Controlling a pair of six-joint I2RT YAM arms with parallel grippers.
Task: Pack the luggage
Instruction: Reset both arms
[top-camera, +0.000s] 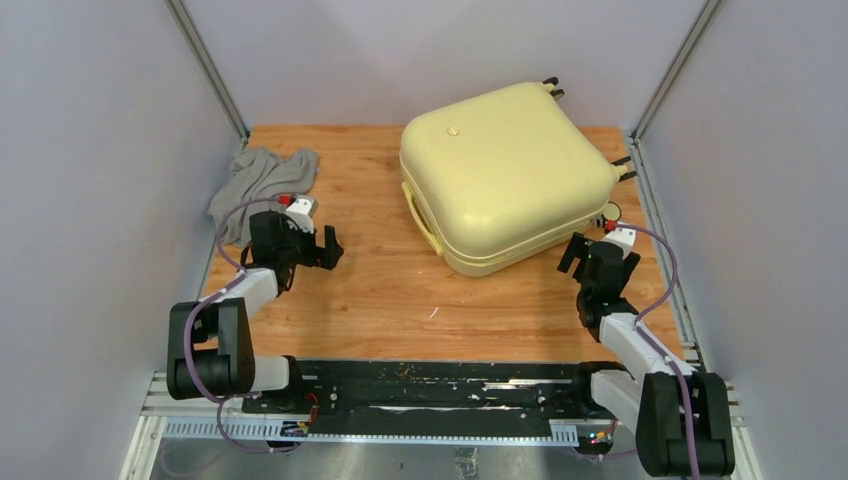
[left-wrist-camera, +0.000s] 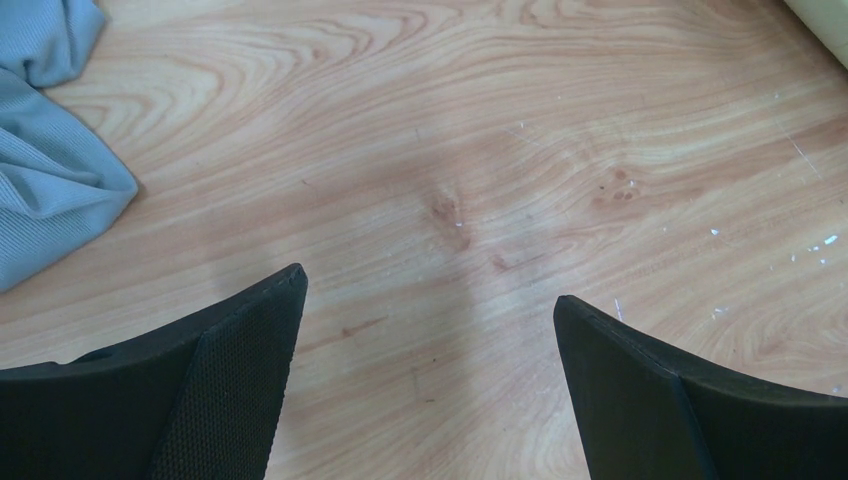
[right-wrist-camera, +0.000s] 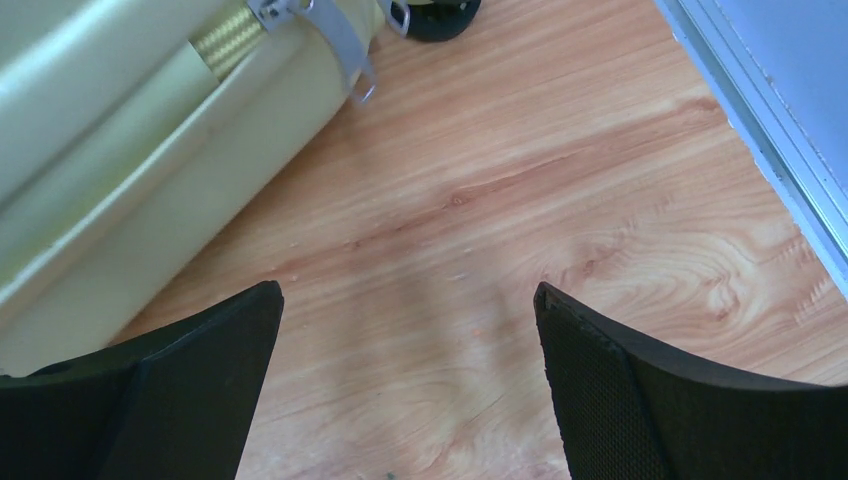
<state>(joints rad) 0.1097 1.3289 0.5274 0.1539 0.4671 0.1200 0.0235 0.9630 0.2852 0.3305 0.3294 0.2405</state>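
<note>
The pale-yellow luggage (top-camera: 505, 175) lies closed and flat at the back right of the wooden table, its yellow side handle (top-camera: 420, 217) facing left. Its near shell edge with a metal zipper pull shows in the right wrist view (right-wrist-camera: 150, 190). A grey cloth (top-camera: 262, 183) lies crumpled at the back left and shows in the left wrist view (left-wrist-camera: 45, 150). My left gripper (top-camera: 303, 243) is open and empty above bare wood, right of the cloth. My right gripper (top-camera: 597, 258) is open and empty, just off the luggage's near right corner.
Black suitcase wheels (top-camera: 550, 88) stick out at the far and right sides; one wheel (right-wrist-camera: 440, 15) shows in the right wrist view. Grey walls enclose the table, with a metal rail (right-wrist-camera: 770, 130) along the right edge.
</note>
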